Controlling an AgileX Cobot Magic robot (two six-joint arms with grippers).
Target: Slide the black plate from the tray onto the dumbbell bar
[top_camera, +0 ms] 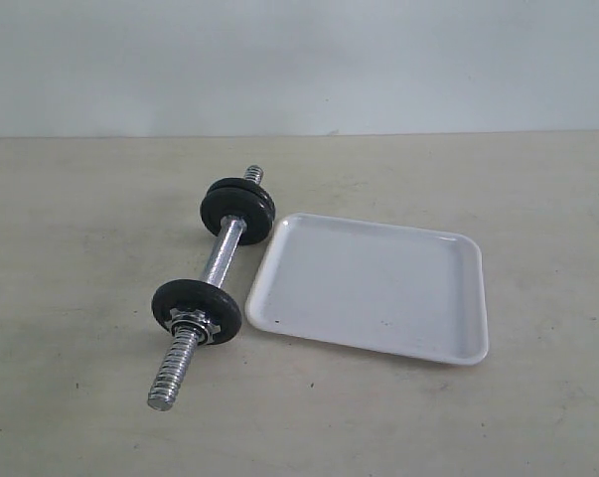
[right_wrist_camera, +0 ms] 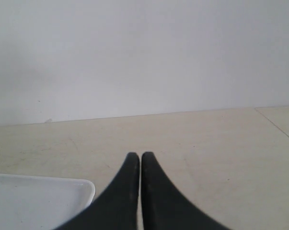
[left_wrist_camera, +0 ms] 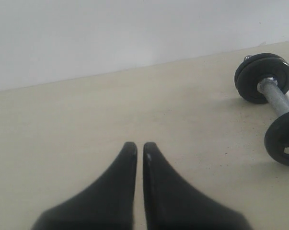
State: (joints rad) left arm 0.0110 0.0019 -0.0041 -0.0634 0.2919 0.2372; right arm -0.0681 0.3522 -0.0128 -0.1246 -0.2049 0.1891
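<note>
The dumbbell bar [top_camera: 223, 253] lies on the table left of the white tray [top_camera: 378, 288], its threaded end toward the front. Two black plates [top_camera: 239, 211] sit pressed together on its far end; I cannot tell which came from the tray. Another black disc with a silver star nut [top_camera: 195, 308] sits nearer the front. The tray holds nothing. Neither gripper shows in the exterior view. My left gripper [left_wrist_camera: 140, 146] is shut and empty above bare table, with the bar [left_wrist_camera: 278, 96] and its far discs [left_wrist_camera: 264, 76] off to one side. My right gripper [right_wrist_camera: 140, 155] is shut and empty beside a tray corner [right_wrist_camera: 34, 201].
A pale wall rises behind the beige table. The disc with the nut [left_wrist_camera: 283, 136] shows at the edge of the left wrist view. A thin seam in the table surface [right_wrist_camera: 278, 127] runs past the right gripper.
</note>
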